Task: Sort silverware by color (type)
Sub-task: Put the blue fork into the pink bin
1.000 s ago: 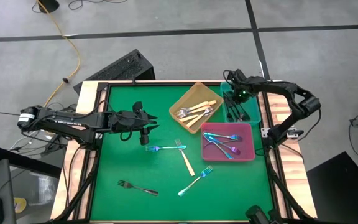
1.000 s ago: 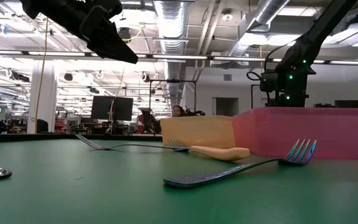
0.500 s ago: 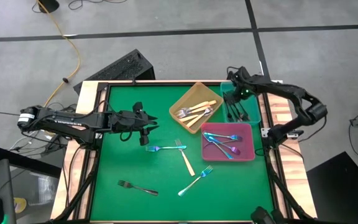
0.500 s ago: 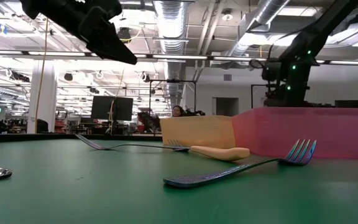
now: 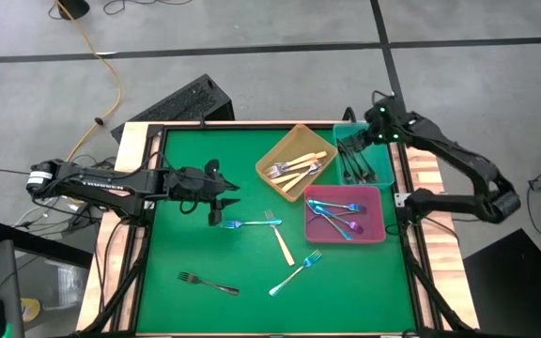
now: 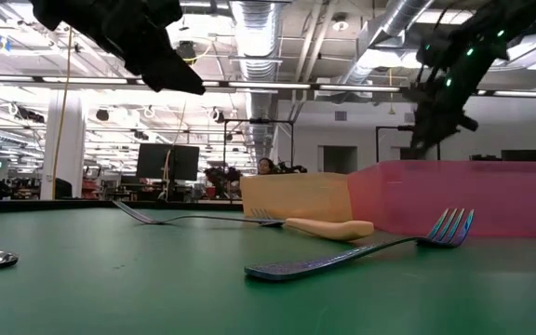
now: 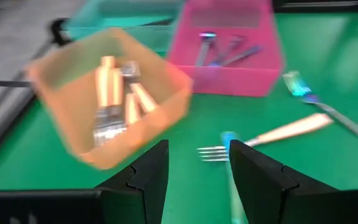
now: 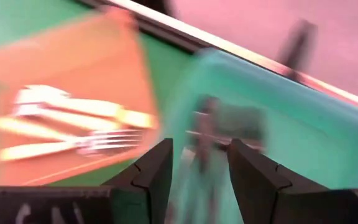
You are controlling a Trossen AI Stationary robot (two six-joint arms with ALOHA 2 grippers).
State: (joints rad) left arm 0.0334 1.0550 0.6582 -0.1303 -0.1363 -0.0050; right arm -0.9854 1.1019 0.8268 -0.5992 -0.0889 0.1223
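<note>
Loose silverware lies flat on the green mat: a blue fork (image 5: 238, 224), a cream-handled fork (image 5: 281, 240), a second blue fork (image 5: 296, 272) and a black fork (image 5: 208, 282). More cream-handled forks lie in the orange tray (image 5: 297, 141), blue ones in the pink tray (image 5: 376, 225), black ones in the teal tray (image 5: 383, 167). My left gripper (image 5: 222, 205) hangs open and empty above the mat, just left of the first blue fork (image 7: 230, 149). My right gripper (image 5: 360, 139) is open and empty, raised over the teal tray's far end (image 8: 272, 118).
The three trays stand together at the mat's far right. A raised black rim (image 5: 137, 235) frames the mat. The mat's near left part (image 5: 186, 244) holds only the black fork.
My right gripper has risen from inside the teal tray to well above it, drawing back toward the far right corner with nothing in it. My left gripper has swung its tips slightly toward the near edge, toward the blue fork. The forks have not moved.
</note>
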